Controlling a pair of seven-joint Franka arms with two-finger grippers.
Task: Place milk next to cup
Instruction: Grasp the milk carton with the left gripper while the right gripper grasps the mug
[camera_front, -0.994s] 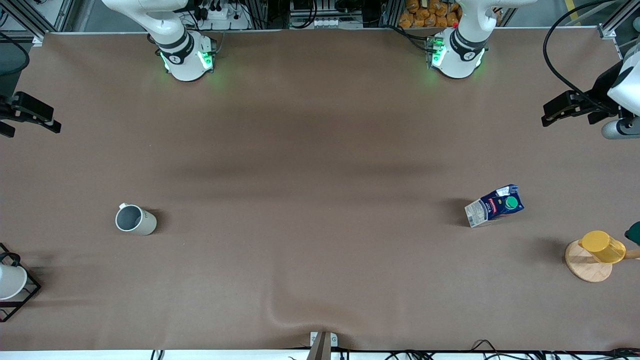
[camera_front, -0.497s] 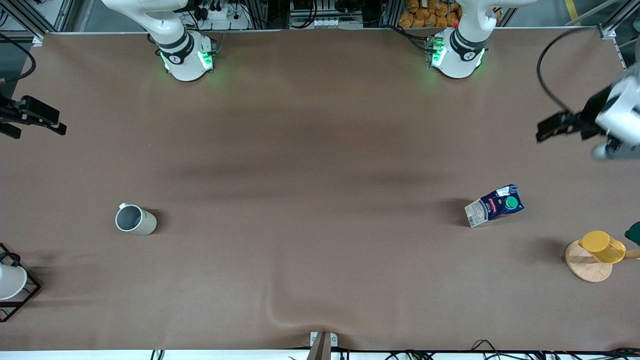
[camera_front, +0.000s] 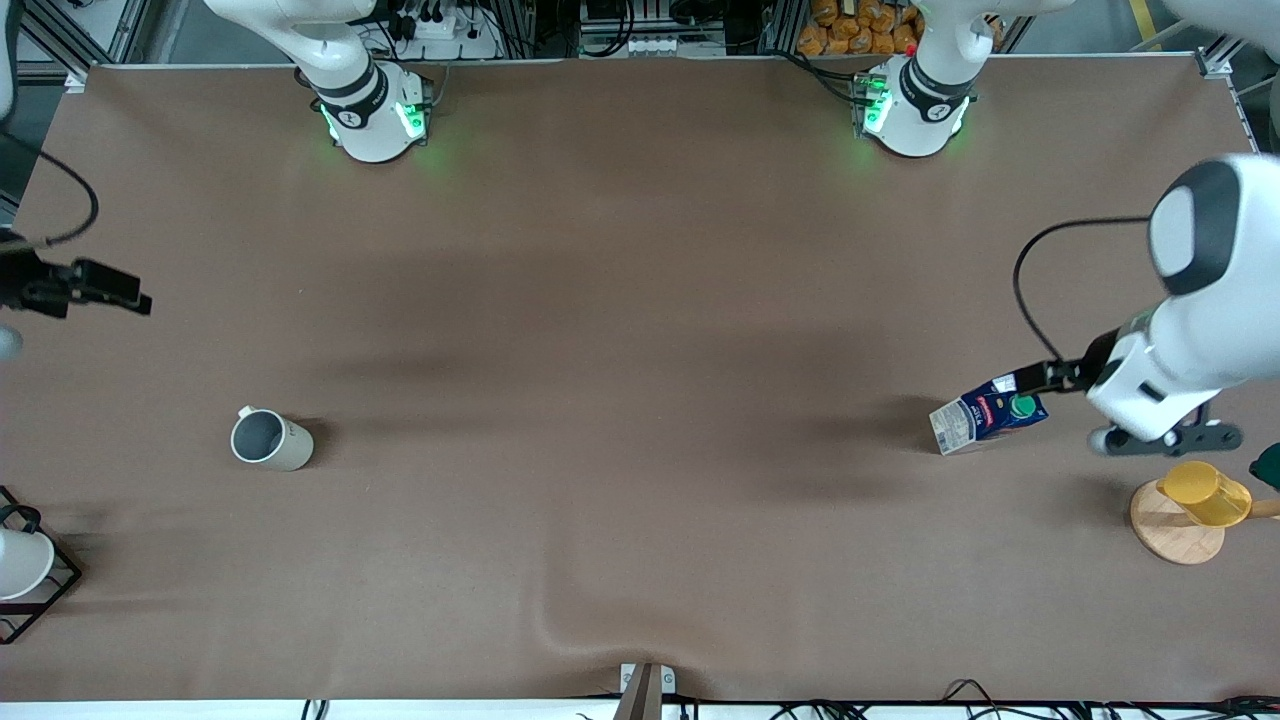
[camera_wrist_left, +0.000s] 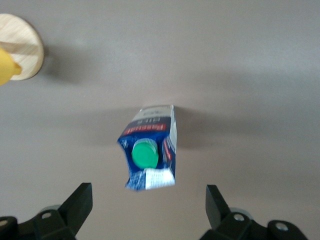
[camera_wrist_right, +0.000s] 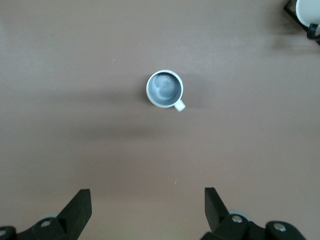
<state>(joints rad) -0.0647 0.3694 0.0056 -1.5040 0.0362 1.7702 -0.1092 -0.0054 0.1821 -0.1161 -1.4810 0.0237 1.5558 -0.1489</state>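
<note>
We see the milk (camera_front: 988, 412) upright toward the left arm's end of the table, well apart from the cup (camera_front: 270, 441); our left gripper (camera_wrist_left: 146, 210) hangs over it, jaws wide — right gripper (camera_wrist_right: 147, 210) wide too, over the cup

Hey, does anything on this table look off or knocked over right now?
No, the milk stands upright toward the left arm's end of the table, green cap facing up, its top end crumpled. The open left gripper hovers over it. The cup stands upright; nothing has spilled.
</note>
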